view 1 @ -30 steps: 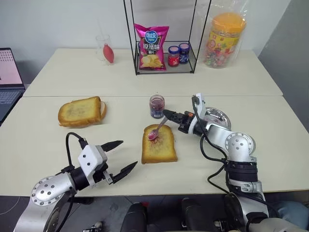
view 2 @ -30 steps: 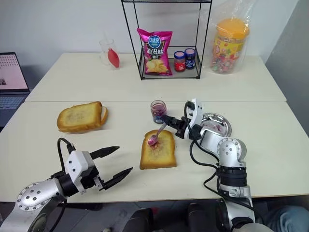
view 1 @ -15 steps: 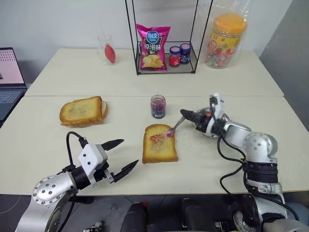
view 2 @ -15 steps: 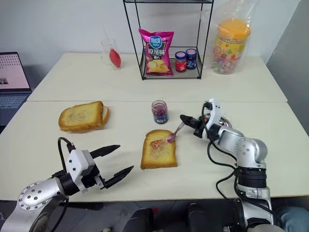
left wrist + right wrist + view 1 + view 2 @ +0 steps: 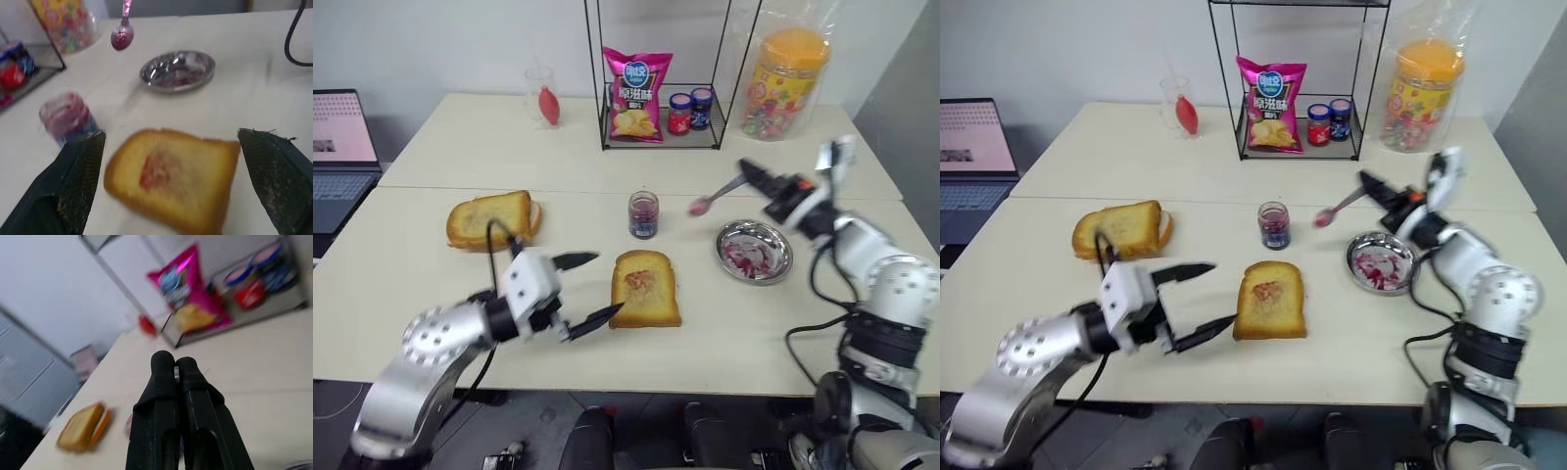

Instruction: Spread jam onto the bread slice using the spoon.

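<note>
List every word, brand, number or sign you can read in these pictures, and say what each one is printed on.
Little can be quoted with confidence.
Pink crisp bag: blue badge with characters "原滋味" beneath.
Small jam jar: blue label, illegible.
Two lidded jars on the wire shelf: labels too small.
Big sweet jar: no legible print.
Laptop screen: content too blurred.

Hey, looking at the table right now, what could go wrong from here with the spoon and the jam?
The spoon, pinched in the right tool, hangs in the air between the jam jar and the steel dish with jam on its bowl; a drip could land on the table. The bread slice has just a small red patch in its middle, so coverage may stay uneven. The open left tool sits close by the slice and might nudge it.
</note>
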Controlling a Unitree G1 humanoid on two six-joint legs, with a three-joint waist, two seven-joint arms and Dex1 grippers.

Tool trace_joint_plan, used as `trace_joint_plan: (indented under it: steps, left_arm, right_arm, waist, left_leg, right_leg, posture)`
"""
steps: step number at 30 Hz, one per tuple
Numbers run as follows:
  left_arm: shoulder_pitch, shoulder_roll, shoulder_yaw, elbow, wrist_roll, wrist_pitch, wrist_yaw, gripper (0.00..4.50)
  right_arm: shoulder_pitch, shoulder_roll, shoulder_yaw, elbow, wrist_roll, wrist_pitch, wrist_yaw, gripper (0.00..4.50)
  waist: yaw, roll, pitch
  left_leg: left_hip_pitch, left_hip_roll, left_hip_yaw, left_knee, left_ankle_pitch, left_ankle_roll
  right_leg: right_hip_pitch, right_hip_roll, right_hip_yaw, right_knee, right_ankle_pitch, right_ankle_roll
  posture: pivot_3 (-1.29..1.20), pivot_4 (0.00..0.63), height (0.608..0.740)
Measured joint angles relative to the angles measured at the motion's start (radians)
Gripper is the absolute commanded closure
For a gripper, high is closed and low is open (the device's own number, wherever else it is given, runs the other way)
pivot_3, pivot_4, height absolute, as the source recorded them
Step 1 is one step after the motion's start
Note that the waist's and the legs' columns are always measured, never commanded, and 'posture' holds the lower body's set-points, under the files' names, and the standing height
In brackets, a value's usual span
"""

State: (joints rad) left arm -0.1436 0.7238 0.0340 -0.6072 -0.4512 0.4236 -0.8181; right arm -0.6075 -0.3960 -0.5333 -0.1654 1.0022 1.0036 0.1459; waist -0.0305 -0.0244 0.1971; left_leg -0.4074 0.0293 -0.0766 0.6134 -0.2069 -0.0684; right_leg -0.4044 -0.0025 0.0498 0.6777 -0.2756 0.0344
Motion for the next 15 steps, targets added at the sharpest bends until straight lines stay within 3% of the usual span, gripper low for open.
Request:
trace_joint_plan:
  steps: [7, 15]
  left_arm:
    - [-0.161, -0.028, -0.123, 0.037, -0.008, 0.099, -0.001, 0.0]
    - [-0.292, -0.144, -0.292, 0.132, 0.06, 0.134, 0.018, 0.0]
  right_arm:
    - [0.125, -0.042, -0.035, 0.017, -0.02, -0.038, 0.006, 4.46]
    - [0.19, -0.055, -0.01, 0.189, -0.092, -0.122, 0.091, 4.46]
  waist:
    - [-0.026, 0.002, 0.001]
    - [-0.029, 0.001, 0.001]
  left_leg:
    - [0.001, 0.002, 0.001, -0.002, 0.0, 0.0]
    - [0.006, 0.001, 0.008, -0.001, 0.0, 0.0]
  right_leg:
    - [-0.002, 0.003, 0.001, 0.003, -0.001, -0.001]
    - [0.0, 0.002, 0.01, 0.003, 0.0, 0.001]
  posture:
    - [0.0, 0.15, 0.74]
    - [0.0, 0.15, 0.74]
